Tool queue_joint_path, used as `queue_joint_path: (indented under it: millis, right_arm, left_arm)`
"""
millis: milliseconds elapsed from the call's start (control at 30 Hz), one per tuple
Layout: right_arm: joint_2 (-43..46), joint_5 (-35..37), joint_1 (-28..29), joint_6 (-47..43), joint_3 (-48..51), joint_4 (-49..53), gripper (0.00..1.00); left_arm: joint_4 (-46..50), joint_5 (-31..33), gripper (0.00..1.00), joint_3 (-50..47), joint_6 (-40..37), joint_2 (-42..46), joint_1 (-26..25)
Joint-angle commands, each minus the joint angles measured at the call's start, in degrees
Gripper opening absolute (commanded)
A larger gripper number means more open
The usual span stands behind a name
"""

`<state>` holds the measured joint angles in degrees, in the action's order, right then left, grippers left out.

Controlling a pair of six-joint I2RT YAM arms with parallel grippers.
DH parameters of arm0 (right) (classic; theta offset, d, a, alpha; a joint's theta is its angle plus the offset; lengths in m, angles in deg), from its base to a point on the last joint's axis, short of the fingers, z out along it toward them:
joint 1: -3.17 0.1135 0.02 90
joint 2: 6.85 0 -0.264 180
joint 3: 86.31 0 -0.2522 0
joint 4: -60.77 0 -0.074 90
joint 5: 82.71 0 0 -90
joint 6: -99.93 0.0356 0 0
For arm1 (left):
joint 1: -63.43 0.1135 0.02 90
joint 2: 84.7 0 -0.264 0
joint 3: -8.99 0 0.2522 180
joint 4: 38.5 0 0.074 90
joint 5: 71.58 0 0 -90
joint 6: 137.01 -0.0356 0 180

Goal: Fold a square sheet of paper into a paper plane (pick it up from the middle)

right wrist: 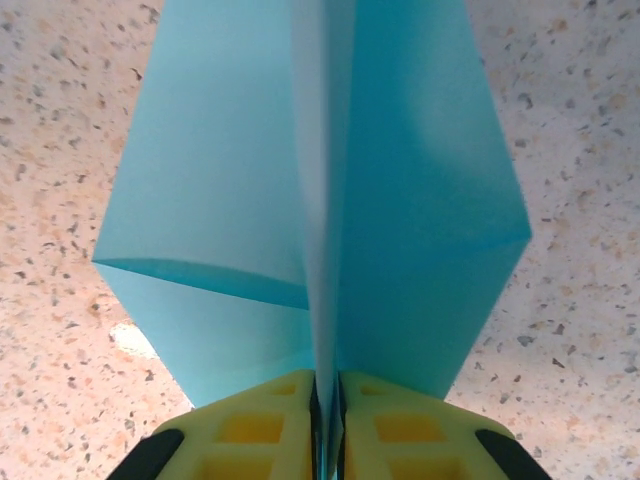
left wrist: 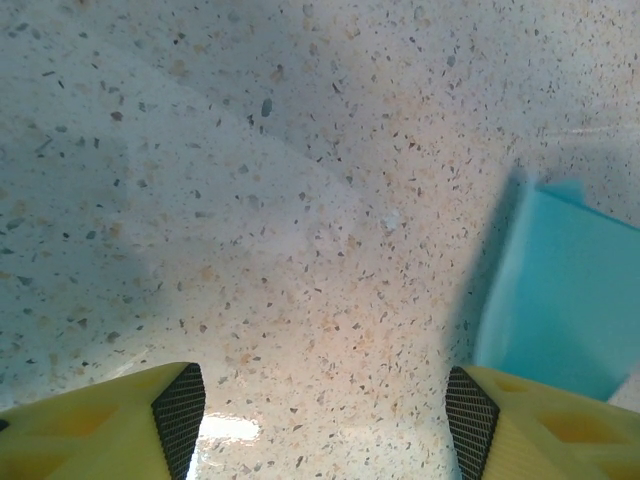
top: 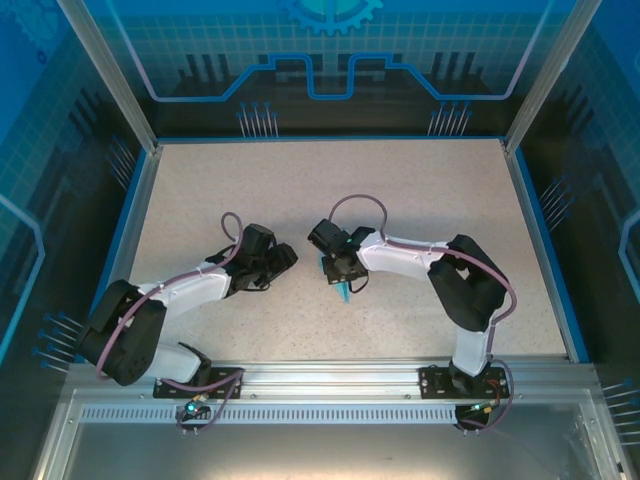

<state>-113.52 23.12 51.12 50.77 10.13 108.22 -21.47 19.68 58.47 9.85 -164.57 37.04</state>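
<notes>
**While the right gripper [right wrist: 328, 395] pinches the blue paper [right wrist: 400, 200], the left gripper [left wrist: 325, 410] stands open**

Where the centre crease runs back between the right fingers, we note the jaws closed flat on it. A wing of paper spreads to each side ahead of them. In the top view the paper [top: 341, 292] juts from under the right gripper [top: 340, 280], near the middle of the speckled table [top: 420, 190]. We cannot tell whether it touches the surface.

The left gripper [top: 280, 262] sits close beside, fingers wide apart with only bare table between them. Its wrist view puts the paper [left wrist: 560, 290] just beside its right-hand finger.

Handling, as we judge it: very light, thin and limp across the wings, stiffer along the doubled crease. It should crumple or tear under a careless squeeze and slip if pinched at one loose layer. The best hold is on the crease, where the layers stack.

Count: one paper, two grippers, one table.
</notes>
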Motion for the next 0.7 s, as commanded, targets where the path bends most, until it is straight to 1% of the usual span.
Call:
queue_joint_path:
  millis: [0,267,367,467,567,667]
  right_arm:
    - [-1.73,-0.64,-0.21,-0.78,-1.73,2.16,0.14]
    - [-3.89,-0.28,0.08,-0.85,-2.93,3.31,0.14]
    - [-3.76,0.2,0.1,-1.02,-2.82,3.24,0.08]
    - [-2.73,1.99,-0.31,-1.76,-3.71,3.4,0.05]
    - [-0.94,3.3,-2.44,-3.13,-4.35,3.06,0.05]
    - [-0.23,3.38,-6.42,-5.45,-4.73,1.58,0.05]
  left_arm:
    - [1.81,0.67,0.68,-0.31,-1.15,-0.53,0.43]
    - [1.94,0.46,0.7,-0.13,-1.23,-0.98,0.43]
    - [2.36,0.58,0.71,-0.04,-1.36,-0.9,0.42]
    - [3.4,1.04,0.73,0.13,-1.77,-0.59,0.38]
    - [5.66,2.51,0.78,0.64,-2.52,0.39,0.43]
    - [9.32,5.34,0.85,1.42,-3.99,2.05,0.42]
